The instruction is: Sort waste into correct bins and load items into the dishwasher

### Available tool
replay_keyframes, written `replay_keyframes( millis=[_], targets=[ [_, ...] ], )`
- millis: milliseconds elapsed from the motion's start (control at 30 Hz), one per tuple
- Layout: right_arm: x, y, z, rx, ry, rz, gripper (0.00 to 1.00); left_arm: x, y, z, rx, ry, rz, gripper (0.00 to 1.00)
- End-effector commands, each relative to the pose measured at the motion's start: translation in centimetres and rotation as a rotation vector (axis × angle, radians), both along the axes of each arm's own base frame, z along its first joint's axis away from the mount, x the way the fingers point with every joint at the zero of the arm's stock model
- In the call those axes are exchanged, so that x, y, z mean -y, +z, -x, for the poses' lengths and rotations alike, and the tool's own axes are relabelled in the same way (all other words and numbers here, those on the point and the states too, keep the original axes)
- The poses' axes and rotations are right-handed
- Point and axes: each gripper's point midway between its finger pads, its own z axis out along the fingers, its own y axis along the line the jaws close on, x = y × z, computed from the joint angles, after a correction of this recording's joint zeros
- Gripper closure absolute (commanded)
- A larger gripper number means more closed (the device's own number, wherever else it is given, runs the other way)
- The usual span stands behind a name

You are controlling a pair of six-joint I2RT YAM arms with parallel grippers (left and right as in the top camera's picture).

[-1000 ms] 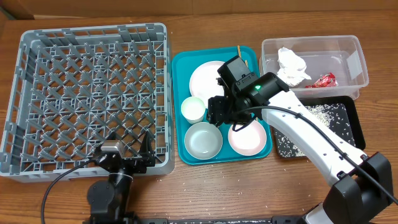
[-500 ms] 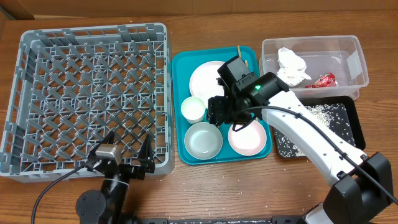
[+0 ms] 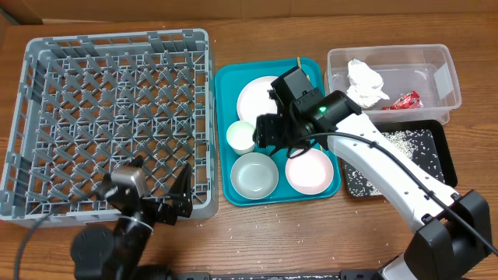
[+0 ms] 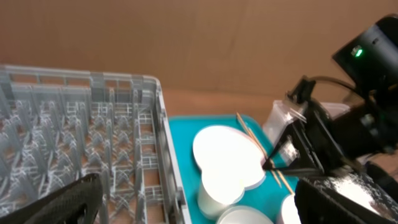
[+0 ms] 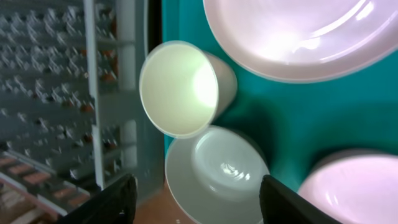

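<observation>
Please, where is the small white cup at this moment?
In the overhead view, the small white cup stands at the teal tray's edge nearest the grey rack, between the plate and the pale grey bowl.

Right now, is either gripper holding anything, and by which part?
Nothing is held. The right gripper is open above the small white cup and pale grey round bowl; the left gripper is open and empty.
</observation>
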Motion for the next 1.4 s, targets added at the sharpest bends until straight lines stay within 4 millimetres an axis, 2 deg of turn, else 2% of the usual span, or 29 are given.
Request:
replay_keyframes(
  millis=[0,133,267,467,533,700,733,767,833,967,1100,1233,1367],
  targets=[
    [-0.2,-0.6,-1.4,0.028,-0.066,0.007,0.37,0.6,3.4,-0.5,-0.079,-0.037,0.019,0.00],
    [-0.8,-2.7,-2.5,0.008,-0.085,0.012,0.41,0.8,4.7,-1.0,-0.221,-0.051,0.032,0.00],
    [-1.2,-5.7,-2.5,-0.048,-0.089,0.048,0.48,1.5,5.0,-1.8,-0.328,-0.091,0.056,0.00],
    [-1.2,-9.2,-2.6,-0.103,-0.094,0.089,0.55,1.7,2.3,-3.5,-0.461,-0.102,0.074,0.00],
    [-1.3,-9.7,-2.7,-0.109,-0.094,0.093,0.60,1.8,1.5,-3.9,-0.502,-0.107,0.081,0.00],
    [-1.2,-10.1,-2.9,-0.107,-0.098,0.095,0.96,1.8,-0.9,-4.9,-0.610,-0.110,0.095,0.00],
    [-1.1,-10.0,-3.0,-0.107,-0.102,0.093,0.96,1.8,-1.3,-5.0,-0.628,-0.110,0.097,0.00],
    [-0.9,-9.4,-3.2,-0.118,-0.109,0.078,0.96,1.9,-2.1,-5.2,-0.668,-0.115,0.104,0.00],
    [-0.7,-8.1,-3.4,-0.134,-0.108,0.039,0.96,2.7,-2.4,-5.2,-0.697,-0.158,0.134,0.00],
    [0.3,-3.4,-2.4,-0.159,-0.021,-0.107,0.96,6.7,-2.1,-4.5,-0.692,-0.472,0.192,0.00],
    [1.1,2.4,-1.9,-0.107,0.087,-0.306,0.96,9.2,-2.1,-4.2,-0.702,-0.709,0.301,0.00],
    [2.2,8.0,-1.6,-0.017,0.196,-0.529,0.96,10.7,-1.7,-4.9,-0.668,-0.891,0.436,0.00],
    [2.6,11.7,-0.8,0.045,0.319,-0.724,0.96,11.4,-1.1,-5.9,-0.611,-1.019,0.579,0.00]
  ],
)
